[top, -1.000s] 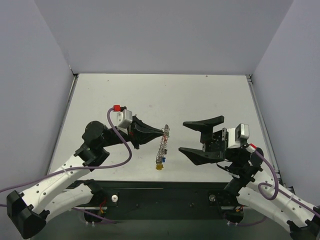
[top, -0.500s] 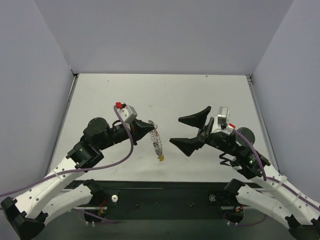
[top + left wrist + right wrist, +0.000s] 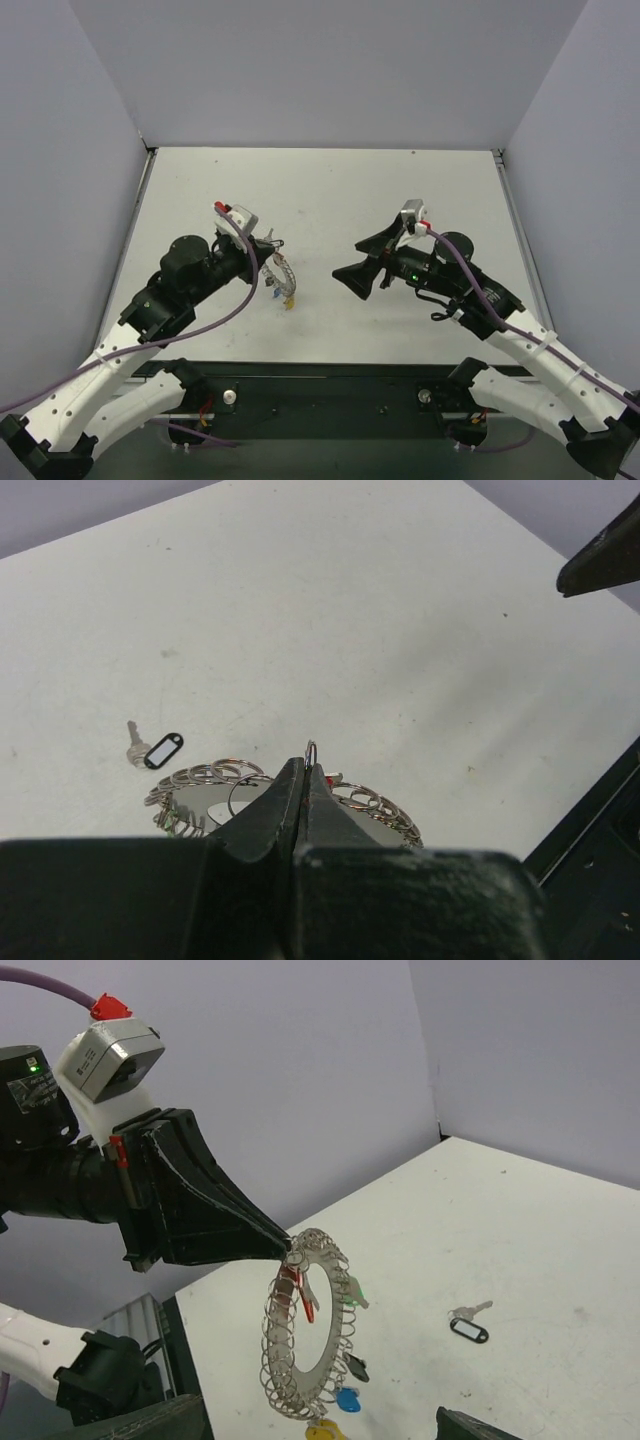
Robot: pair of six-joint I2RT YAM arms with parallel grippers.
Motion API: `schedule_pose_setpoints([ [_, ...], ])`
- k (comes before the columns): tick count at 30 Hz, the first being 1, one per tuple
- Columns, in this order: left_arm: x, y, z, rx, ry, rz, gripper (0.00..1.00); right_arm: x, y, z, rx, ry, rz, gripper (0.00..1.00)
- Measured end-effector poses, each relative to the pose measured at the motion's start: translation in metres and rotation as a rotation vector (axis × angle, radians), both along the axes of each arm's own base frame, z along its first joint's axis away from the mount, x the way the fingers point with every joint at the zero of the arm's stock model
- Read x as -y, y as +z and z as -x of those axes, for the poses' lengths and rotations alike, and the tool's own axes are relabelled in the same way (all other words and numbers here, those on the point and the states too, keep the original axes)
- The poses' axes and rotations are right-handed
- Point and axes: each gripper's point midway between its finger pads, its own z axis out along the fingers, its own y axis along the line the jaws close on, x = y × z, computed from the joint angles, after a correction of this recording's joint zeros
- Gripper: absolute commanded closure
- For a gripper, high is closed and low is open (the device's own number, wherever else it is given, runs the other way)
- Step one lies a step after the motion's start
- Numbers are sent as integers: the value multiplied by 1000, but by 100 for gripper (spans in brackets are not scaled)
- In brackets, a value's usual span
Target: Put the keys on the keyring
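Beneath left gripper (image 3: 288, 1247), keyring (image 3: 272, 1340) upright, lengthwise vertical.

The keyring (image 3: 281, 281) hangs from the tips of the left end effector (image 3: 266, 262), above the left half of the tabletop (image 3: 330, 190) and toward its near edge. A tagged key (image 3: 160, 751) lies on the tabletop just behind the keyring. The right end effector (image 3: 361, 259) is to the keyring's right, apart from it.
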Motion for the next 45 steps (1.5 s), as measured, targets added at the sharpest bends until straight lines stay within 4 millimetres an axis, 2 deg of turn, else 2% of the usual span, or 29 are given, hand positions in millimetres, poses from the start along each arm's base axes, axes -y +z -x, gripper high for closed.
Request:
schedule_pose_setpoints([
  [4,-18,-3,-12,-24,59,-2,100,0,-5,-12,-41,-39,9,0],
  [10,-41,-8,-22,-71,123,-7,100,-2,-27,-35,-139,-110,50,0],
  [17,-62,4,-28,-75,183,2,100,-14,-52,-65,-255,-177,125,0],
  [22,-80,11,-31,-67,237,9,100,-27,-72,-94,-336,-219,197,2],
  [25,-92,10,-33,-74,275,8,100,-40,-96,-113,-398,-227,258,5],
  [30,-107,7,-36,-89,325,6,100,-62,-144,-135,-505,-214,355,19],
  [33,-118,5,-38,-97,359,8,100,-77,-165,-148,-544,-206,395,21],
  [38,-142,4,-45,-106,441,18,100,-107,-183,-163,-548,-181,427,30],
  [45,-160,10,-54,-93,511,56,100,-153,-205,-178,-514,-151,467,30],
])
